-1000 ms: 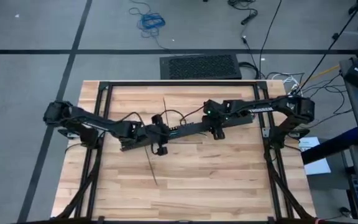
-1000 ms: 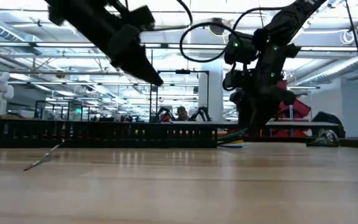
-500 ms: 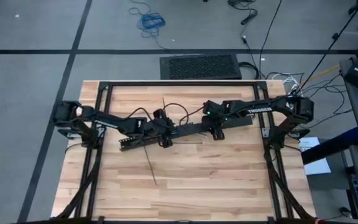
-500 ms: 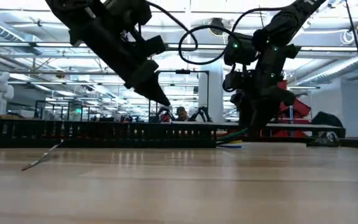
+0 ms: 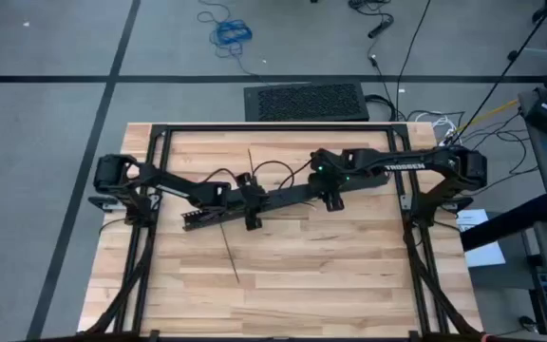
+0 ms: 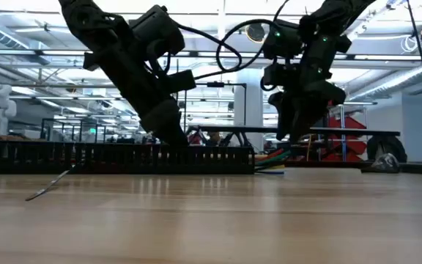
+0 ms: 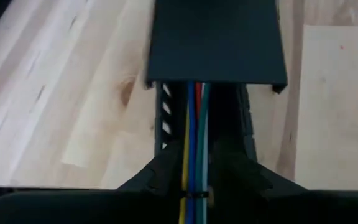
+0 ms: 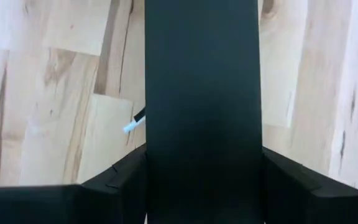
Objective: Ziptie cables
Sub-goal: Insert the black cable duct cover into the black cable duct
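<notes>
A long black slotted plastic bar point(image 5: 283, 199) lies across the middle of the light wooden table point(image 5: 330, 275), with both dark arms reaching in over it. The left gripper point(image 5: 252, 201) is down at the bar near its middle; in the left wrist view its 2 fingers point(image 7: 157, 177) sit on either side of the open channel, closed against the bar's sides and gripping it. Inside that channel runs the bundle of thin multicoloured cables point(image 7: 193, 143), yellow, blue, red and green strands side by side, passing under the bar's flat black cover point(image 7: 215, 40). The right gripper point(image 5: 332, 195) is over the bar's other end, its fingers point(image 8: 114, 177) straddling the cover; whether they press on it cannot be told. In the low view, cable ends point(image 6: 271, 163) stick out of the bar's end. A thin black zip tie strip point(image 5: 230, 255) lies loose on the table.
</notes>
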